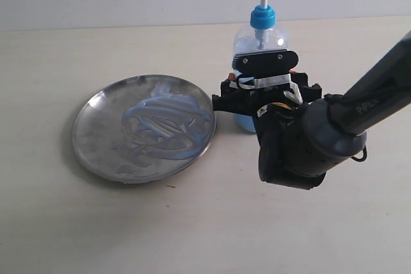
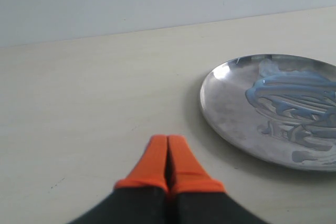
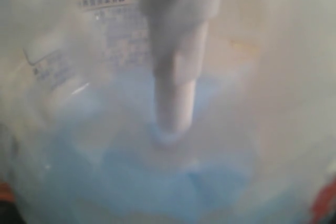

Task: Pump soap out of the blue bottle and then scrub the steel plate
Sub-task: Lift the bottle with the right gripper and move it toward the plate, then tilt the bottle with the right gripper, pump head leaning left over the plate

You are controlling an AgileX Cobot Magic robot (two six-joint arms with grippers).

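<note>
Left end effector: orange fingertips pressed together, nothing between them, low over bare tabletop; seen only in the left wrist view, with the steel plate close by and not touching it. Plate lies flat on the left half of the tabletop, roughly midway between the near and far edges. The soap is spread over its middle in streaky pale blue and whitish loops; the rim band is mostly bare metal. Just right of the plate, a little nearer the far edge, the blue bottle stands upright with its pump head raised and the spout turned toward the left edge. Right end effector comes in from the right edge and sits at the bottle's lower body, hiding most of it. In the right wrist view the bottle fills the picture, blurred, with an orange fingertip at either side; whether the fingers press the bottle or only bracket it, cannot tell.
</note>
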